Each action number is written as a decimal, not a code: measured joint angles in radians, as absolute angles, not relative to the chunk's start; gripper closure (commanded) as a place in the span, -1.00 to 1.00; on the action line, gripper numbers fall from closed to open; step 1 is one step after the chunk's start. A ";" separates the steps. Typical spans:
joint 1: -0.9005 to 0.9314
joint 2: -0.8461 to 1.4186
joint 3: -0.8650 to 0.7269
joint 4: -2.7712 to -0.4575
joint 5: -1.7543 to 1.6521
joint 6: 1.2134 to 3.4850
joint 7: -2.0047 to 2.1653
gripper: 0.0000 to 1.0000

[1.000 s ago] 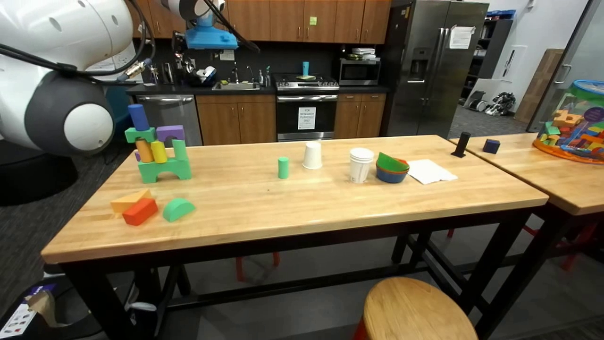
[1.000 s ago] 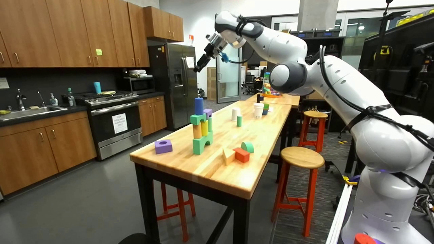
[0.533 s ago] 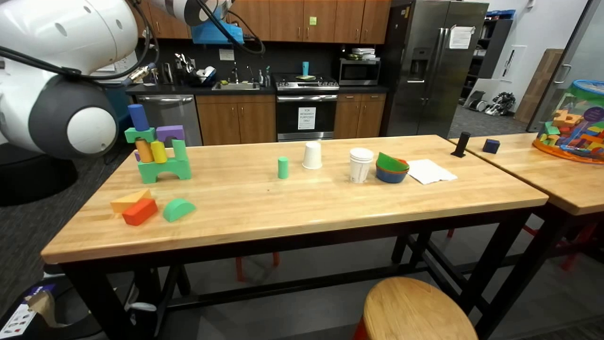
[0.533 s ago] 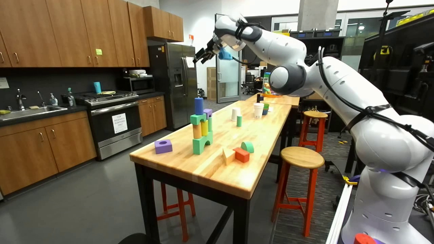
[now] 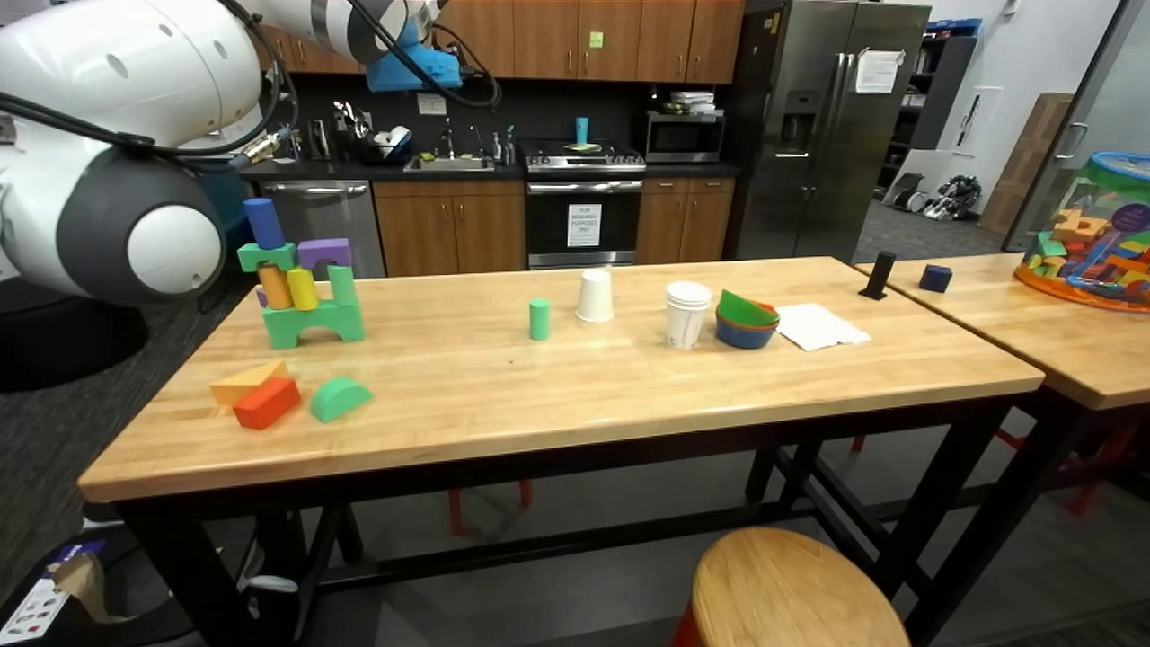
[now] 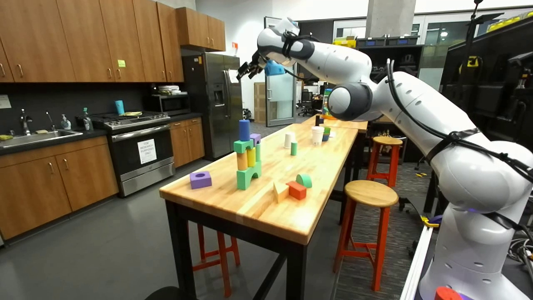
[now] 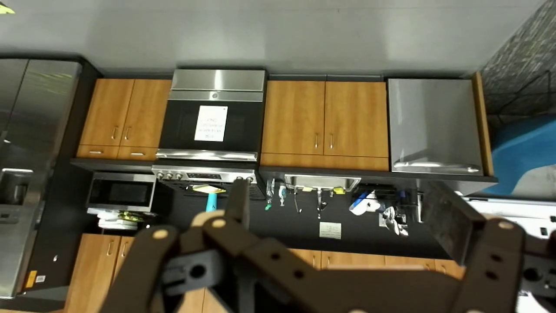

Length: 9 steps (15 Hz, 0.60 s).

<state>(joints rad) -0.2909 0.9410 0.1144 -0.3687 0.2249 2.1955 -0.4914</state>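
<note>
Jaws spread wide, empty, in wrist view; block tower (image 6: 250, 157) shows only in both exterior views.

Kitchen with stove (image 5: 584, 195) and refrigerator (image 5: 825, 139)

In both exterior views, a white paper sign (image 5: 584, 225) was fixed on the dark door of the oven (image 5: 546, 225), and its capital letters read "FOR RESEARCH PURPOSES ONLY". In the wrist view, the same sign stood upside down, above and left of the centre, with letters too blurred to read. Any writing on the white sheet (image 5: 879, 71) on the refrigerator (image 5: 844, 171), at the upper right of an exterior view, was too small. A yellow label (image 6: 472, 61), also at the upper right of an exterior view, carried a dark mark which could not be made out.
</note>
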 measured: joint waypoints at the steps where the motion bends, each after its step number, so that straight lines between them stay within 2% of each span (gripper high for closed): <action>1: -0.291 0.941 0.115 -0.369 0.225 2.169 -0.471 -1.00; 9: -0.284 0.930 0.046 -0.370 0.130 1.817 -0.198 -1.00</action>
<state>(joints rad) -0.2845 0.9295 0.0457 -0.3700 0.1304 1.8170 -0.1981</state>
